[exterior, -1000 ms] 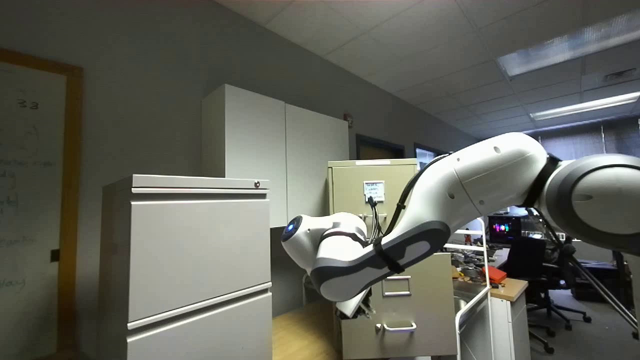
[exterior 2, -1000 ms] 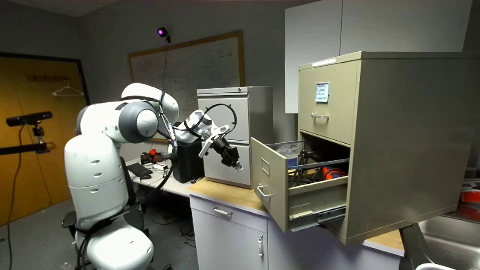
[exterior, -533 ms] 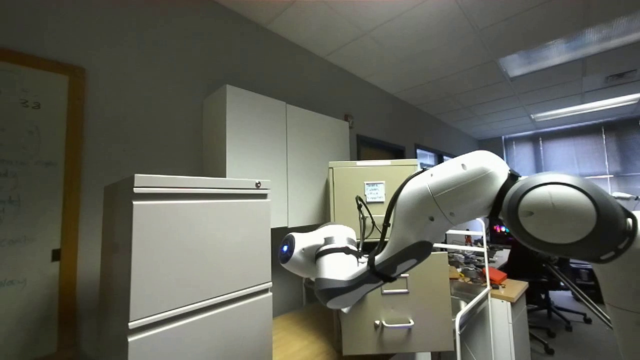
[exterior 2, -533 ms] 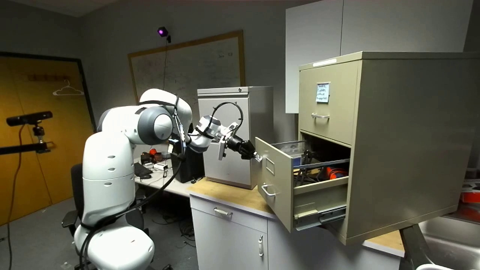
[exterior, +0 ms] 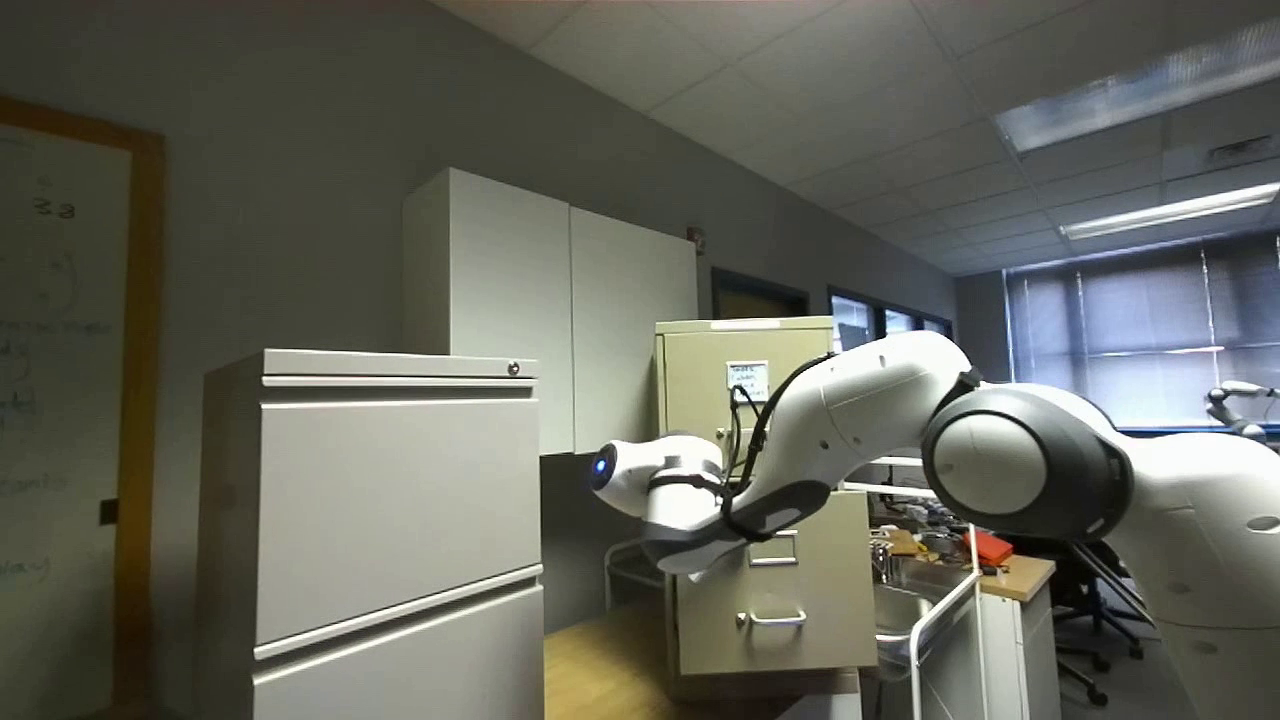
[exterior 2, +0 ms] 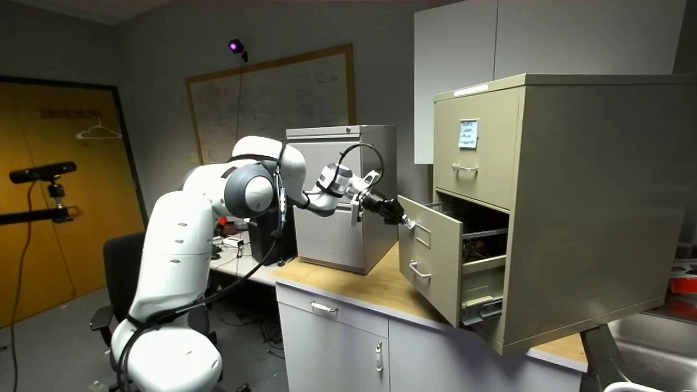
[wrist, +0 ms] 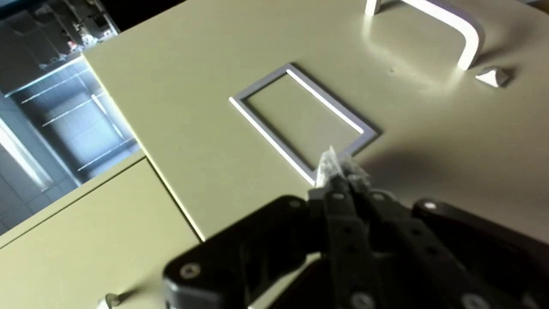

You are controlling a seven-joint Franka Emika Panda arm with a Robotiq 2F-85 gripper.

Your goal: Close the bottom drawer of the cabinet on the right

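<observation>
The tan cabinet (exterior 2: 593,190) stands at the right in an exterior view. Its bottom drawer (exterior 2: 441,277) sticks partly out, with a silver handle (exterior 2: 420,269) and an empty label frame on its front. The drawer also shows in an exterior view (exterior: 830,590) and in the wrist view (wrist: 184,103). My gripper (exterior 2: 408,221) is shut with nothing seen between its fingers. Its tips appear to touch the drawer front beside the label frame; the wrist view shows the gripper (wrist: 342,169) at the frame's corner. The arm hides the gripper in an exterior view.
A pale-grey two-drawer cabinet (exterior 2: 326,169) stands close beside the arm on the wooden counter (exterior 2: 381,288). The tan cabinet's upper drawer (exterior 2: 476,147) is shut. A white wall cupboard (exterior: 630,320) hangs behind. A sink (exterior 2: 648,348) lies beyond the tan cabinet.
My shut gripper has moved to the drawer front and onward toward the cabinet. The bottom drawer has slid partway in, and its contents are now mostly hidden.
</observation>
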